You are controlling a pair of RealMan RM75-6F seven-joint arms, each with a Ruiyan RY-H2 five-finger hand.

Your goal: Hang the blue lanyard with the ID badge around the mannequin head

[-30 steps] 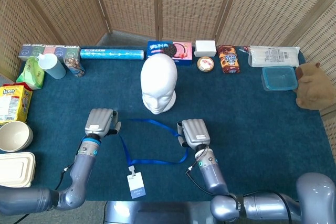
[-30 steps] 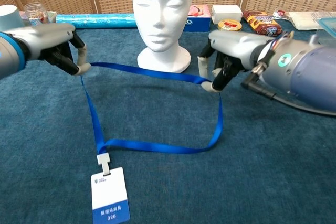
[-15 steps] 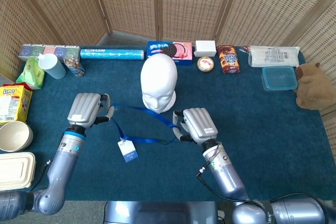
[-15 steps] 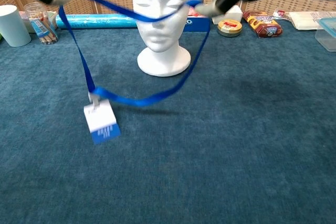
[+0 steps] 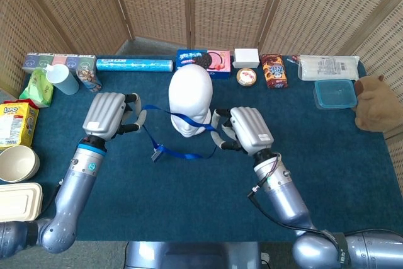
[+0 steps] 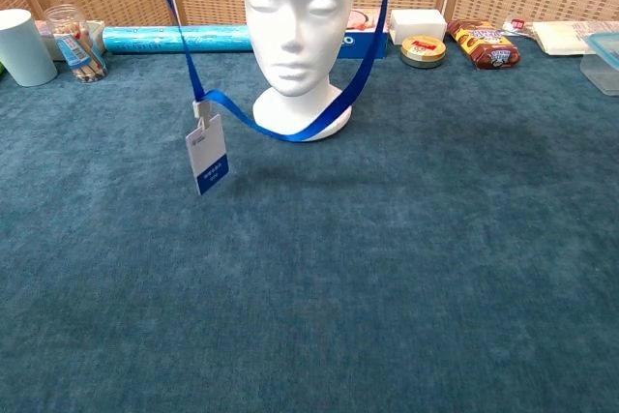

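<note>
Lanyard [image 5: 182,120] loop stretched left-to-right, front strand crossing mannequin head [image 5: 190,99] at the forehead. Left hand [image 5: 108,115] and right hand [image 5: 247,130] each pinch a side; crown sits behind the strand.

Mannequin head [image 5: 191,106] stands between both hands — blue cloth [image 6: 387,278] in front lies open.

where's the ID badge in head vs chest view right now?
Head view: ID badge hangs edge-on left of centre, between the left hand and the mannequin head.
Chest view: badge dangles upper left of centre, above the table.
Shared landmark: the mannequin head, just right of the badge in both.
</note>
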